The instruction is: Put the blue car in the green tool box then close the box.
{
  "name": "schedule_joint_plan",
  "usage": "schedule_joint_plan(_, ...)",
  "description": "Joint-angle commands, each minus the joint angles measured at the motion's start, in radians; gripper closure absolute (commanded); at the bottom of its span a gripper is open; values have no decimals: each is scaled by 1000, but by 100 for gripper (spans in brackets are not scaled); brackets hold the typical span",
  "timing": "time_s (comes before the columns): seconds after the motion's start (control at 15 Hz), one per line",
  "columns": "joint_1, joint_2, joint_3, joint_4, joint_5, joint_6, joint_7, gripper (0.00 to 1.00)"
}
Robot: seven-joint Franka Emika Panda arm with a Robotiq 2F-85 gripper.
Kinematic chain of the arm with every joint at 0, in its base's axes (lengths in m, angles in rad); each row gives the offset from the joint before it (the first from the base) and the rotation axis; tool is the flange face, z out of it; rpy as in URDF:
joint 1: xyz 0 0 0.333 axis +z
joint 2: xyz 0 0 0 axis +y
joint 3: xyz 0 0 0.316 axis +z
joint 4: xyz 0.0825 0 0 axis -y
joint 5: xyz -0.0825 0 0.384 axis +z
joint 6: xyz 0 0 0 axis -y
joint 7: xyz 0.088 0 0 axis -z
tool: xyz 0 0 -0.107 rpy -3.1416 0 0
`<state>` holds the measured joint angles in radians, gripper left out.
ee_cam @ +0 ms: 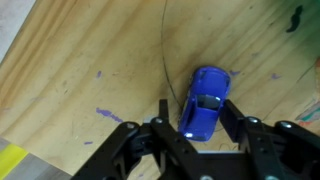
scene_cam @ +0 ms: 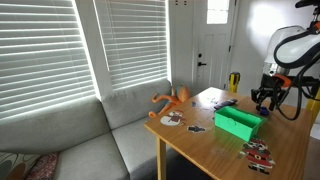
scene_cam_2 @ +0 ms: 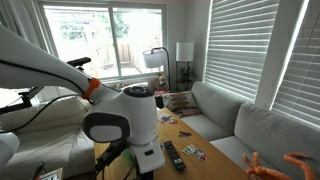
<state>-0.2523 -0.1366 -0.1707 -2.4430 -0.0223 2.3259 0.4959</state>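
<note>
Wrist view: the blue car (ee_cam: 206, 100) sits wheels down on the wooden bench (ee_cam: 80, 70), with its near end between the fingers of the gripper (ee_cam: 197, 125). The gripper is spread, and a gap shows on one side of the car. We judge it straddles the narrow width so a pinch will hold. In an exterior view the green tool box (scene_cam: 238, 122) stands near, making for a short carry. We cannot tell the lid's position.

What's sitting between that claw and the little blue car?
Nothing. In the wrist view the gripper has its open fingers on either side of one end of the blue car, with only slivers of bare wooden table between them.
</note>
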Motion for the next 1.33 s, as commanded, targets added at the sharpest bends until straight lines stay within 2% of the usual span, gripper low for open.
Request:
schedule_joint_plan(0.0, 5, 10, 1, 27, 14, -22, 18, 72)
schedule_joint_plan(0.13, 10, 2, 4, 31, 18, -30, 7, 86)
schedule_joint_plan(0.2, 14, -4, 5, 33, 19, -35, 2, 90)
schedule_joint_plan(0.4, 39, -69, 28, 12, 3, -40, -48, 90)
schedule_joint_plan(0.8, 128, -217, 118, 11, -16, -111, -197, 90)
schedule_joint_plan(1.07, 210, -211, 153, 38, 25, -95, -331, 90)
schedule_joint_plan(1.27, 273, -185, 151, 28, 76, -58, -454, 90)
